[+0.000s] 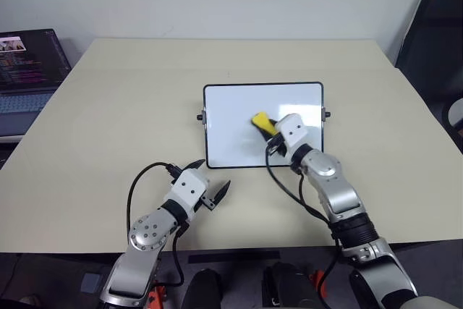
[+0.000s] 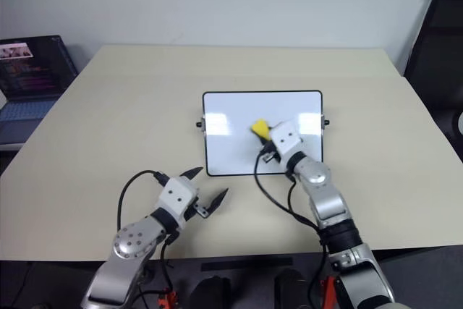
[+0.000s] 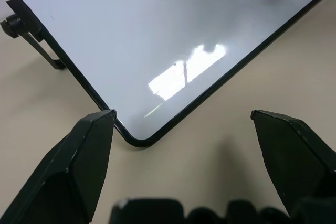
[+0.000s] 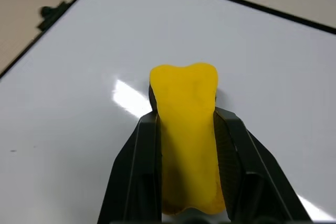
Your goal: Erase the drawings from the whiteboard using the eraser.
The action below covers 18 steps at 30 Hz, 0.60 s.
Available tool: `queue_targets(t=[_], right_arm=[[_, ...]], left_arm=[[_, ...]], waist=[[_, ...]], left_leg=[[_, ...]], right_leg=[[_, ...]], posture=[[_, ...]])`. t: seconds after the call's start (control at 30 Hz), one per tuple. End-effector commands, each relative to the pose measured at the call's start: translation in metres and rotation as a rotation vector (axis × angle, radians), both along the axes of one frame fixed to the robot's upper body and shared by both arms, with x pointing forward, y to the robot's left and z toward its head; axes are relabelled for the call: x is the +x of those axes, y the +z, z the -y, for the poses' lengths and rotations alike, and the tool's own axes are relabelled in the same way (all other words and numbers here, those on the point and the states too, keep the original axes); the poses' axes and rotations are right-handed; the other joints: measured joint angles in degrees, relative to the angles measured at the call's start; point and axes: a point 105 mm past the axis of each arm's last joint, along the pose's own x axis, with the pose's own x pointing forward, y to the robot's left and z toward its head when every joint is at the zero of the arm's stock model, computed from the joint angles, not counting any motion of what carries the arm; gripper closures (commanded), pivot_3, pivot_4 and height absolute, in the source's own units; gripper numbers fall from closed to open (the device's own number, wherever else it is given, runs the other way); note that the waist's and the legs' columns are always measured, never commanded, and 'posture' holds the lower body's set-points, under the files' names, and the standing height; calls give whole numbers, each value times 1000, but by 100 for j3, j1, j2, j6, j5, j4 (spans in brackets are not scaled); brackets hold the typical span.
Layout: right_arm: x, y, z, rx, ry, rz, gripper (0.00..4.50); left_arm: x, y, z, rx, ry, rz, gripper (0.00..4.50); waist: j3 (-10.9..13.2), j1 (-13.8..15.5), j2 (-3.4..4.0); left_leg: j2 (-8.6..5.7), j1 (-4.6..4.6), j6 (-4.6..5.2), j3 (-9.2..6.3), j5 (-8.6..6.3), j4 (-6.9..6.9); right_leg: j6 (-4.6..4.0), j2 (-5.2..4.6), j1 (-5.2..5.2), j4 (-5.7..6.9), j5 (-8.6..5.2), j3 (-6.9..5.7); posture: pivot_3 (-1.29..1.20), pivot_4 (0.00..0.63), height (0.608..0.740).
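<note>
The whiteboard (image 1: 231, 106), glossy white with a thin black frame, lies flat on the middle of the beige table (image 1: 108, 106). My right gripper (image 1: 268, 128) reaches over the board's centre, shut on the yellow eraser (image 1: 261, 121), which rests on the white surface. In the right wrist view the eraser (image 4: 184, 87) sticks out past the black fingers (image 4: 142, 150) that clamp it. My left gripper (image 1: 213, 175) stands open just off the board's near left corner (image 3: 137, 141), holding nothing. The board's visible surface looks plain white; no drawings are in view.
An open laptop (image 1: 29, 70) sits off the table's far left. A black chair (image 1: 438, 34) stands at the far right. Small black knobs (image 1: 200, 116) stick out from the board's short sides. Bare table surrounds the board.
</note>
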Motion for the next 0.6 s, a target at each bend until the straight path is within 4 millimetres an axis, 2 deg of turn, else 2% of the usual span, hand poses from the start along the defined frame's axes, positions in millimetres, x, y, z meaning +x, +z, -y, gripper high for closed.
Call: queue_targets(t=[0.03, 0.13, 0.23, 0.37, 0.47, 0.6], right_arm=[[-9, 32, 33, 66, -76, 99, 3428], [-18, 35, 60, 81, -154, 71, 3428], [-30, 40, 88, 85, -235, 50, 3428], [-50, 44, 126, 72, -356, -1, 3428], [-60, 34, 152, 50, -455, -89, 3428], [-73, 4, 188, 22, -582, -272, 3428]], left_arm=[[4, 22, 14, -60, -77, 76, 0], [5, 35, 29, -142, -173, 99, 0], [-6, 47, 50, -245, -368, 79, 0], [-9, 50, 59, -257, -532, 23, 0], [-6, 49, 63, -224, -628, -5, 0], [4, 44, 67, -150, -737, -31, 0]], waist=[[1, 28, 0], [2, 91, 0], [2, 99, 0], [3, 102, 3], [3, 97, 4], [2, 102, 3]], left_leg=[[0, -1, 0, -1, 0, -1], [-2, -8, -1, -6, -1, -2], [-4, -5, -3, 5, -2, -2], [-12, -3, -3, 2, -2, -1], [-20, 2, -3, 0, -2, 2], [-27, 3, -3, 2, -2, 5]], right_leg=[[0, 0, -1, 0, -1, 1], [5, -1, -2, -1, -5, -1], [7, -1, -2, -2, -6, 2], [5, 8, -2, 1, -7, -1], [4, 16, 0, 4, -6, -4], [4, 15, 4, 2, -6, -3]], posture=[[0, 150, 740], [0, 150, 740], [0, 150, 740], [0, 150, 740], [0, 150, 740], [0, 150, 740]])
